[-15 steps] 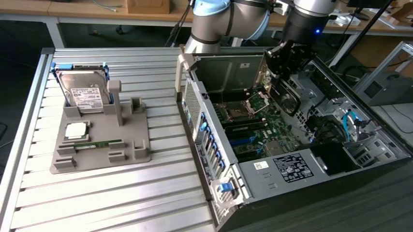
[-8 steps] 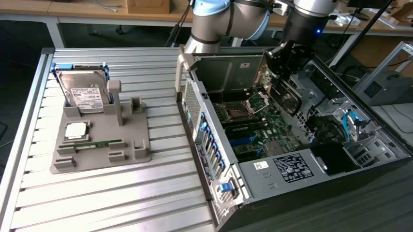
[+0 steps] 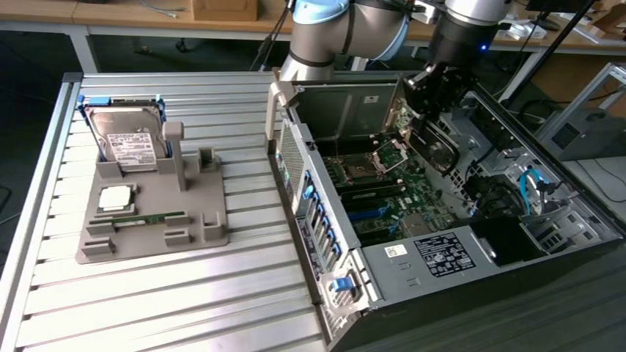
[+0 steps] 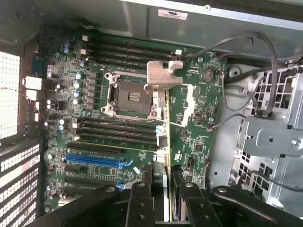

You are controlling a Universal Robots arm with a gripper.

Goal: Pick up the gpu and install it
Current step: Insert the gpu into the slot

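Note:
In the exterior view my gripper (image 3: 429, 92) hangs over the far end of the open computer case (image 3: 323, 242), shut on the gpu (image 3: 436, 147), a dark flat card held on edge above the motherboard (image 3: 386, 205). In the wrist view the gpu (image 4: 167, 142) shows edge-on as a thin strip running away from my gripper (image 4: 164, 201). Its silvery end bracket (image 4: 162, 75) is at the far end. The black fingers (image 4: 140, 201) clamp the card from both sides. Below lie the cpu socket (image 4: 130, 94) and a blue slot (image 4: 97, 161); the card hovers clear of them.
A grey fixture (image 3: 157, 220) on the slatted table at the exterior view's left holds an upright hard drive (image 3: 127, 143), a cpu chip (image 3: 116, 196) and a green memory stick (image 3: 146, 218). Cables (image 4: 255, 71) and a metal drive cage (image 4: 272, 137) stand beside the motherboard.

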